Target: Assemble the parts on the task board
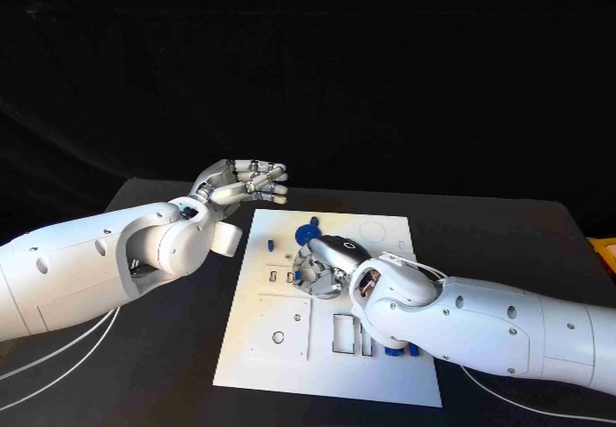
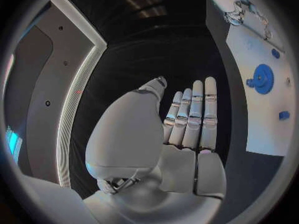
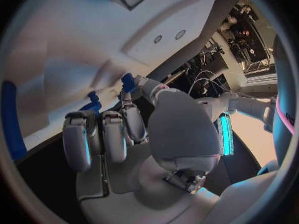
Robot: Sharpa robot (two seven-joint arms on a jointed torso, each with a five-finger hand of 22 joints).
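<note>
Inspection of the white rectangular task board [image 1: 285, 347] finds it lying at centre frame in the head view, on the black table [image 1: 514, 231], with cut-out slots and holes in its lower half. Small blue plastic parts [image 1: 392, 350] lie at the board's lower right edge, just beside the right forearm, and one small blue peg [image 1: 272, 241] stands near the board's upper left. A blue gear-shaped part [image 1: 305, 233] sits on the board's upper portion, touching or just above the right hand's fingertips.

The right hand [image 1: 324, 265] reaches in from the lower right of the frame and bends down over the board's middle, palm toward the surface. In the right wrist view its fingers [image 3: 102, 134] curl in together, and a small blue piece [image 3: 127, 82] shows at the fingertips, pinched against the thumb. Judged from the task, the piece is held low and close to the board for seating into a socket; which socket cannot be told.

The left hand [image 1: 239, 185] hovers off the board's upper left corner, raised above the table, palm sideways. Its fingers [image 2: 193, 117] are extended side by side, slightly bent, and hold nothing. It appears parked clear so the working hand has room.
</note>
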